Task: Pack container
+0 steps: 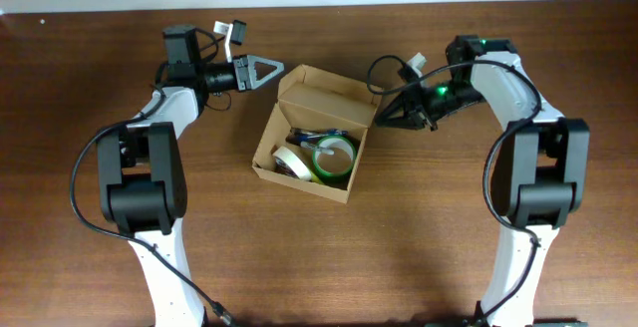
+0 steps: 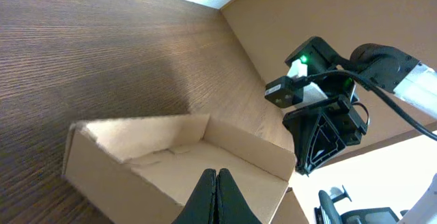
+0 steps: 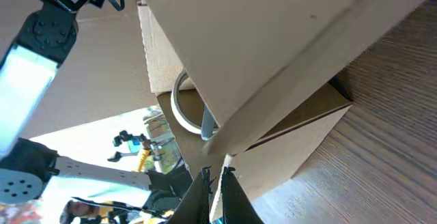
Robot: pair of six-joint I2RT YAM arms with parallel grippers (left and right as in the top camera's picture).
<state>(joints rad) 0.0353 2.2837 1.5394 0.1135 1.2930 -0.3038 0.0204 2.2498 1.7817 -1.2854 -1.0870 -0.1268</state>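
Tan cardboard container [image 1: 299, 182], plain, sits open; left claw [image 1: 279, 69] closed empty, right claw [image 1: 378, 120] closed against its flap.

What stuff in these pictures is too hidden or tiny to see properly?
- Overhead: the pens in the container are too small to count, and some lie partly under the lid.
- Right wrist: the lid hides most of what is inside; only part of a tape roll shows.
- Left wrist: nothing packed inside shows; cardboard is in the way.

White left arm [image 1: 145, 182] and right arm [image 1: 538, 172], black joint housings, looping black cables [image 1: 76, 182], green wrist light [image 2: 302, 61]
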